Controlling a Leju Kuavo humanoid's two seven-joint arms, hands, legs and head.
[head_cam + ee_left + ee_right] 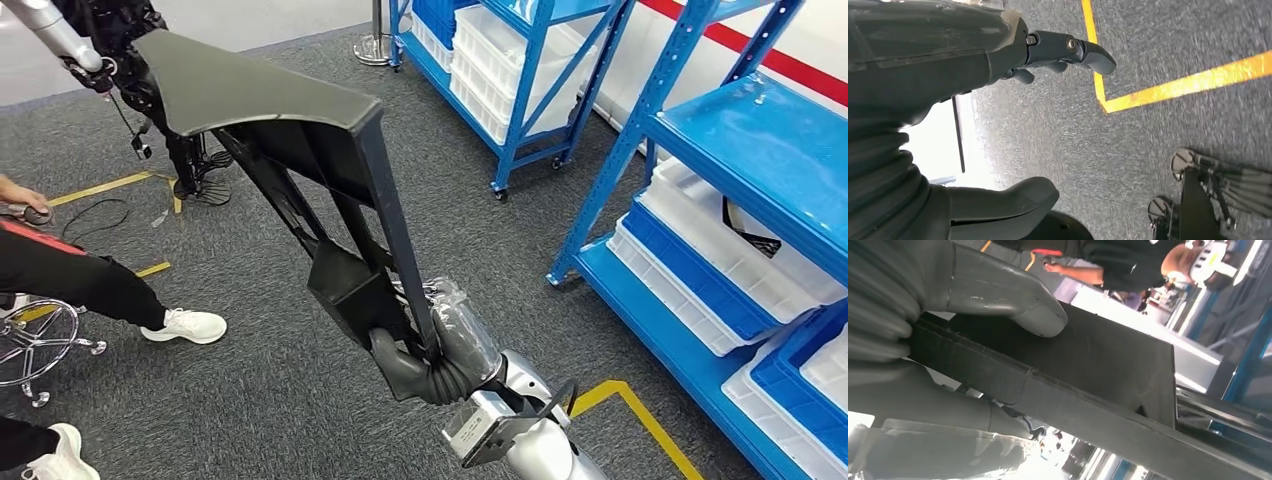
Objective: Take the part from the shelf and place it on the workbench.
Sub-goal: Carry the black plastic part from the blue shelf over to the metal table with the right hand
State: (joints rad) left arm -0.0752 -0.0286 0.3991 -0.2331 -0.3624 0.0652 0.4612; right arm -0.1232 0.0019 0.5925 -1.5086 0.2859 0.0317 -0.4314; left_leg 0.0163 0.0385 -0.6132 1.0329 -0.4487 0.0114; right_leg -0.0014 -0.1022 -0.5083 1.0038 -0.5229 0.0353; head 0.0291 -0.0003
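A large black plastic part [270, 100], a flat panel on long ribbed struts, is held up over the grey carpet in the head view. My right hand [440, 350] grips its lower end, fingers wrapped around a strut beside a box-shaped section. The right wrist view shows the thumb [998, 295] pressed on the part's dark flat face [1088, 365]. My left hand [923, 65] hangs above the floor, thumb and fingers apart with nothing between them.
Blue shelving [750, 130] with white and blue bins stands at the right, and a second rack [500, 60] stands further back. A seated person's leg and white shoe [185, 325] and a chair base [40, 345] are at the left. Yellow tape [640, 415] marks the carpet.
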